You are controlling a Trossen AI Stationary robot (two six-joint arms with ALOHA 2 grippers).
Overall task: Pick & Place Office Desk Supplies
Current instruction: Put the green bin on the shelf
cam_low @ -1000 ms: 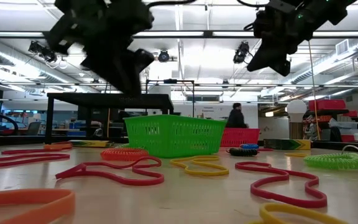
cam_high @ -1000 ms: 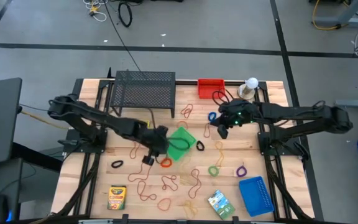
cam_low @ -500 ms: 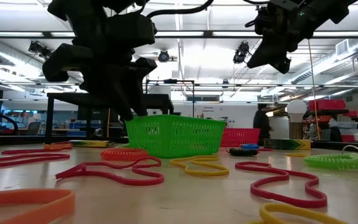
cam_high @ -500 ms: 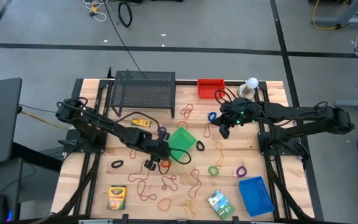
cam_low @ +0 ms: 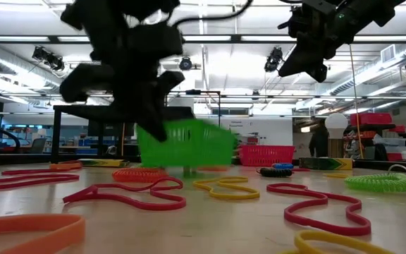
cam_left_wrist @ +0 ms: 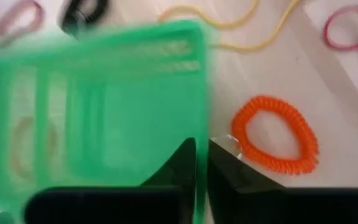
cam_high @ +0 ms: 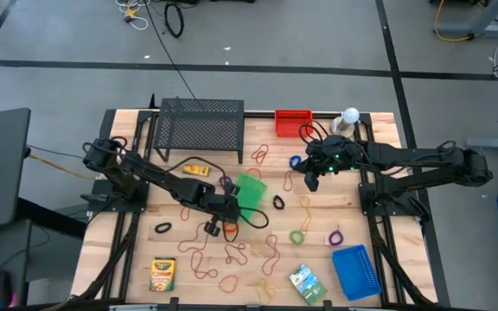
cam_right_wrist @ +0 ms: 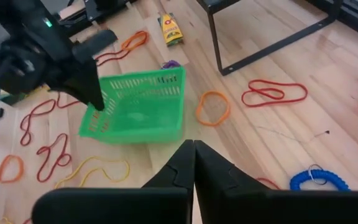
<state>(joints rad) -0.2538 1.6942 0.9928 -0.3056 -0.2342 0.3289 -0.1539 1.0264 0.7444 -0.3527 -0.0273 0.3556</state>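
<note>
While the low view puts orange and yellow rubber-band loops (cam_low: 129,196) nearest on the worktop (cam_low: 210,226), with a green coiled band (cam_low: 378,182) toward 3 o'clock, only the high view maps the whole spread: a crayon box (cam_high: 162,274) and a green printed packet (cam_high: 304,281) at the 6 o'clock edge, a blue basket (cam_high: 354,271) beside them, and loose loops between. Farther in, the green basket (cam_high: 251,192) sits near the centre, tilted; the low view shows it lifted off the surface at one side and blurred. The left wrist view alone reveals the grip: the left gripper (cam_left_wrist: 201,163) is clenched on the basket's rim, its dark fingers (cam_left_wrist: 182,168) pinching the green wall, with an orange coiled band (cam_left_wrist: 275,132) lying just beside. That arm reaches from 9 o'clock, low and stretched across the worktop. The right gripper (cam_high: 311,180) hangs above the worktop toward 2 o'clock, clenched and holding nothing; its own wrist view looks down on the basket and the other arm. At 12 o'clock stand the black wire-mesh rack (cam_high: 201,126), a red basket (cam_high: 292,122) and a white ball (cam_high: 349,117).
</note>
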